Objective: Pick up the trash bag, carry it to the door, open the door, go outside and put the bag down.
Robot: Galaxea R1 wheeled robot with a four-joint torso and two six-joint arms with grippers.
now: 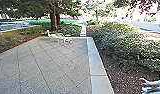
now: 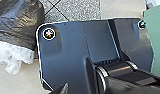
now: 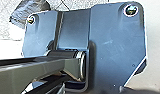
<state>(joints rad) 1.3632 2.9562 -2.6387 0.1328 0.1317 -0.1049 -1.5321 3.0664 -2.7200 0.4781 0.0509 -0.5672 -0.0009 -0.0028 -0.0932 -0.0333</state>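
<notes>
Across the near ground, a paved patio (image 1: 49, 66) is stretching away, its joints running in slanting lines. Along the right, a dense bank of bushes (image 1: 121, 45) is rising from brown mulch (image 1: 112, 68). Left of centre, a dark tree trunk (image 1: 53, 18) is standing among low plants (image 1: 36, 30), and a green lawn (image 1: 68, 21) is lying behind it. Between patio and mulch, a pale concrete border (image 1: 97, 62) is running from near to far, towards a narrow path (image 1: 83, 30). At the patio's far edge, some pale furniture (image 1: 67, 38) is standing. A pale shape (image 1: 154, 84) is showing at the near right, too blurred to name.

Close by the robot's base, the dark trash bag (image 2: 21, 21) is sitting near one corner, with whitish plastic (image 2: 14, 55) bunching beside it. Whether either gripper is holding it, or standing apart or together, I cannot tell.
</notes>
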